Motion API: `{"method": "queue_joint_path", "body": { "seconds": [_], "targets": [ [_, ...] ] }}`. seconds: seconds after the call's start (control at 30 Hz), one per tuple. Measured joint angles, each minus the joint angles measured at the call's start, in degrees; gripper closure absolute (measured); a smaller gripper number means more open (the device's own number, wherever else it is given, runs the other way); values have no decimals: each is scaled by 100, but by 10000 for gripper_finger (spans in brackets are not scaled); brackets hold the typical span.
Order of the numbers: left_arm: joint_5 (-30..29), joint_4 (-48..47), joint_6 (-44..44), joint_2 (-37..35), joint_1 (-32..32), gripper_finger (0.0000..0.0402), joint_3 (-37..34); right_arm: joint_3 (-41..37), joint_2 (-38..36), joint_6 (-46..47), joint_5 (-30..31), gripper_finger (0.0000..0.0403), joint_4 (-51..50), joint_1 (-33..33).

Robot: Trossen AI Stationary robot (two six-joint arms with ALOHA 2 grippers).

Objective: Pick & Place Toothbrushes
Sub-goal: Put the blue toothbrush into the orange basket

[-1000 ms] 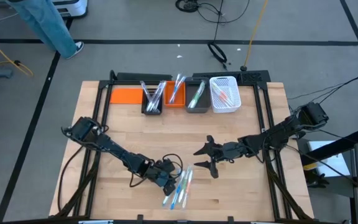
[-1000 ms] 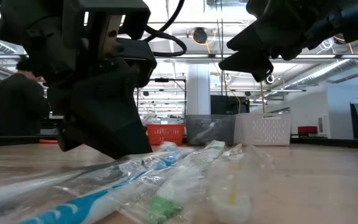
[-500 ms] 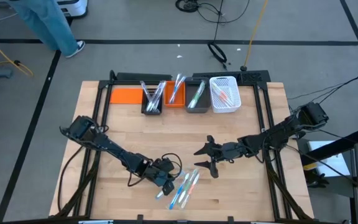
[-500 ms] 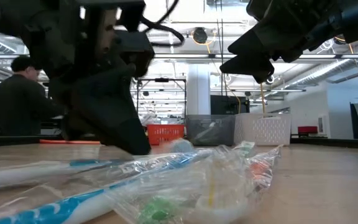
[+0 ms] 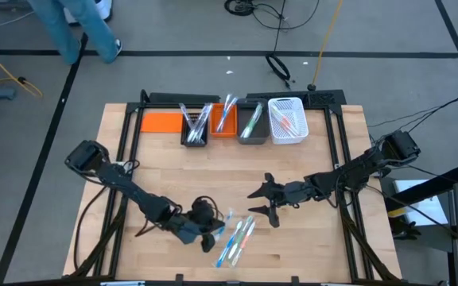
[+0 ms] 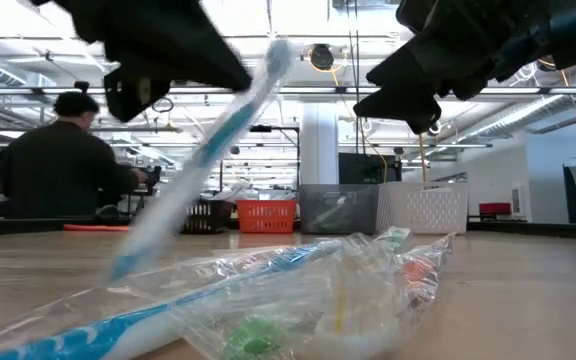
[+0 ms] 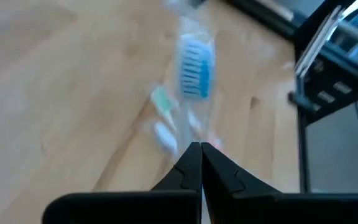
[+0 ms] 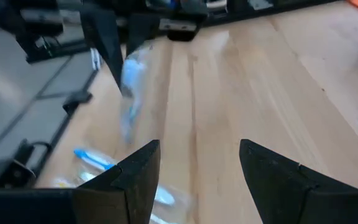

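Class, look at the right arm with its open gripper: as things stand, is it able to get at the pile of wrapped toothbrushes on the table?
Probably yes. The right gripper hangs open just beside the toothbrush pile, with bare wood between. The left gripper, shut on a blue toothbrush, crowds only the pile's far side.

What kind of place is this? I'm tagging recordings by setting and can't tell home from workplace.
Probably a robotics lab or industrial workshop: a wooden table with two arms on a grey floor crossed by cables, and behind it an open hall with exposed ceiling ducts and a person at a workstation.
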Motion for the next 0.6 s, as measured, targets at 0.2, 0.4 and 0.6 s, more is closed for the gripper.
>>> {"method": "queue_joint_path", "body": {
  "seconds": [0.2, 0.4, 0.6],
  "targets": [
    [-253, 602, 616, -23, 45, 401, 0, -2, 0, 94, -24, 190, 564, 30],
    [-155, 672, 742, -23, 139, 401, 0, -2, 4, 75, -27, 190, 474, 76],
    [188, 36, 30, 25, 131, 401, 0, -2, 7, 75, -6, 190, 433, 76]
  ]
}}
